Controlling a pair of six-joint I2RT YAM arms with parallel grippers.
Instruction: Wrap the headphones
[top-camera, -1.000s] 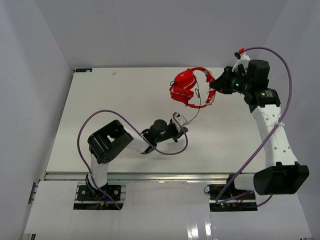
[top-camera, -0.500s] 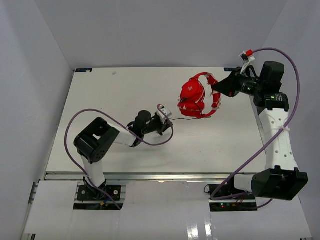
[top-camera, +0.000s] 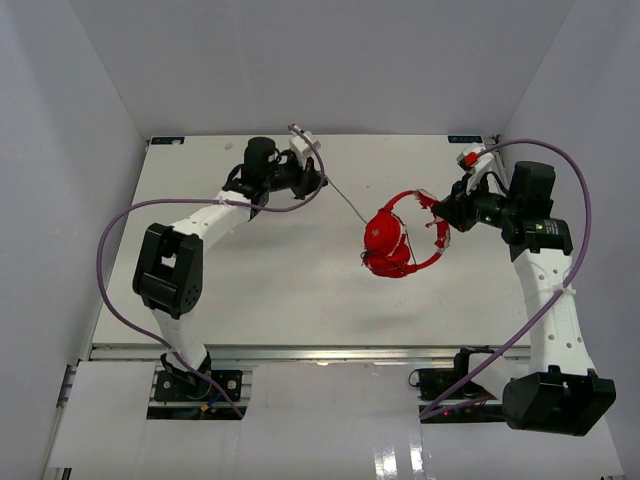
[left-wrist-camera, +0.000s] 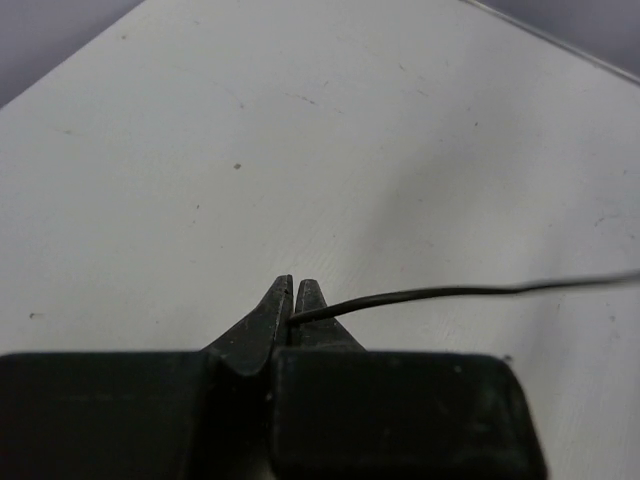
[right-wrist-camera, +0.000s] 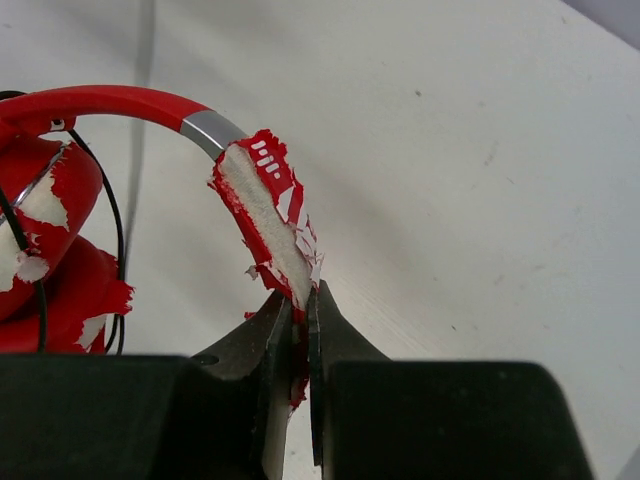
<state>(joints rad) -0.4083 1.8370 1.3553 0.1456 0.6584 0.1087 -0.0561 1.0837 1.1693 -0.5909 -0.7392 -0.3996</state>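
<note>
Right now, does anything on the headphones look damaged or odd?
Yes. On the headphones, the headband padding clamped by the right gripper is torn: its red cover peels in flakes and pale foam shows. The ear cup is flaking too.

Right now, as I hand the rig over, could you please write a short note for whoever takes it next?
Left gripper: shut on the cord, over the far side of the table.
Right gripper: shut on the padded end of the headband.
Headphones: right of centre, cups folded together; the cord runs straight out to its held end.
Done: both ends gripped; some cord lies across the cups.
Left: wind the stretched cord around the headphones.
</note>
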